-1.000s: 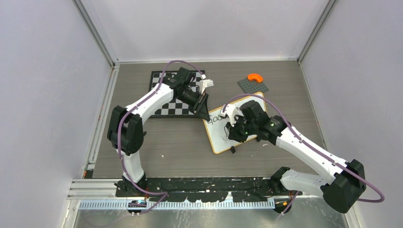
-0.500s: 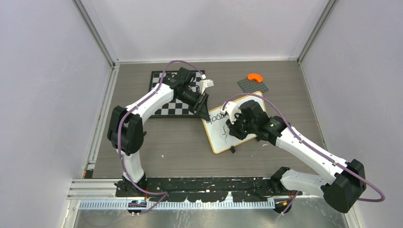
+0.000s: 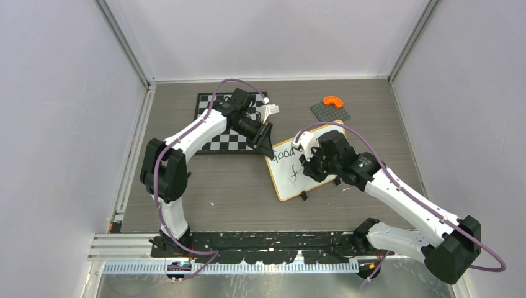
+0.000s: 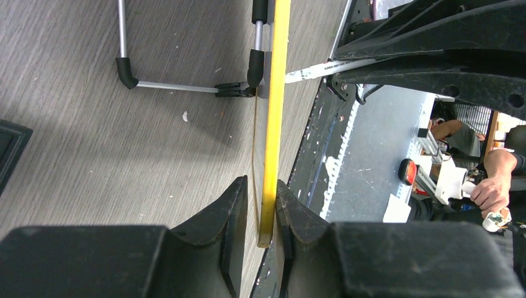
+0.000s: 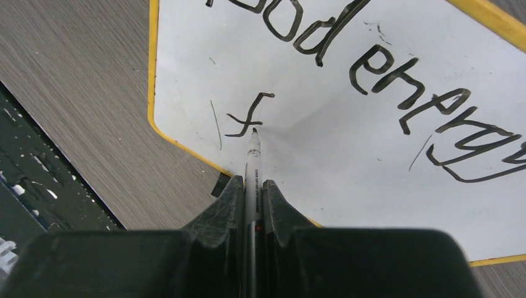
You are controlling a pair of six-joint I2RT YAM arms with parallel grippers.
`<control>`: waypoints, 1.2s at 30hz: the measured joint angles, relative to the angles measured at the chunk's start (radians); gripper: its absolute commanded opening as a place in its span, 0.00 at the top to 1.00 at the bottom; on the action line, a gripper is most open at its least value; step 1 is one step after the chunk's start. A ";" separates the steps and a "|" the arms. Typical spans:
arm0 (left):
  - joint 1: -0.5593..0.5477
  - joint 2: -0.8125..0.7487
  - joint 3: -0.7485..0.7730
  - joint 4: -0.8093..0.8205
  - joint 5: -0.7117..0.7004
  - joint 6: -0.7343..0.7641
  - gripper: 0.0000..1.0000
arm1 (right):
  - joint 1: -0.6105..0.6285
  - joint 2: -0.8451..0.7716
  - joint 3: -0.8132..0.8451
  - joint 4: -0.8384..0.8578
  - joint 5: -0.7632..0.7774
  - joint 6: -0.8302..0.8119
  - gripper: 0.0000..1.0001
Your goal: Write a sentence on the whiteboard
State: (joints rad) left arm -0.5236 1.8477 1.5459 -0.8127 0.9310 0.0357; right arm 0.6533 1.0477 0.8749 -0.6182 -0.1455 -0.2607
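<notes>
Gripping the whiteboard (image 3: 282, 181) by its yellow rim, L tool (image 4: 263, 202) is clenched on the board's far-left corner. Board lies mid-bench, just R of the chessboard (image 3: 217, 141). R tool (image 5: 251, 189) is clamped on a marker (image 5: 254, 155), its tip touching the board at an "f" below "good energy".
</notes>
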 measured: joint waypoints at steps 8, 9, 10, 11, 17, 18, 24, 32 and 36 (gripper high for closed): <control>-0.002 0.000 0.000 0.000 0.000 0.002 0.78 | -0.026 -0.033 0.037 -0.031 -0.036 0.002 1.00; -0.002 0.000 0.000 0.000 0.000 0.002 0.78 | -0.027 -0.033 0.040 -0.029 -0.035 0.002 1.00; -0.003 0.000 0.000 0.000 0.000 0.002 0.78 | -0.027 -0.033 0.043 -0.027 -0.035 0.003 1.00; -0.003 0.000 0.000 0.000 0.000 0.002 0.78 | -0.027 -0.032 0.044 -0.026 -0.035 0.004 1.00; -0.005 0.000 0.000 0.000 0.001 0.002 0.78 | -0.028 -0.010 0.049 -0.005 -0.005 0.006 1.00; -0.006 0.000 0.000 0.000 0.001 0.002 0.78 | -0.028 -0.006 0.049 0.000 0.008 0.006 1.00; -0.006 0.000 0.000 0.000 0.001 0.002 0.78 | -0.029 0.000 0.049 0.023 0.035 0.006 1.00; -0.006 0.000 0.000 0.000 0.000 0.002 0.78 | -0.029 0.006 0.031 0.022 0.027 0.003 1.00; -0.006 0.000 0.000 0.000 0.000 0.002 0.78 | -0.029 0.006 0.015 0.011 0.017 -0.001 1.00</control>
State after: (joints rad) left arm -0.5301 1.8477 1.5459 -0.8131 0.9314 0.0376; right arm 0.6243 1.0542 0.8902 -0.6067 -0.1287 -0.2619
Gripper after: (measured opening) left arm 0.222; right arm 0.164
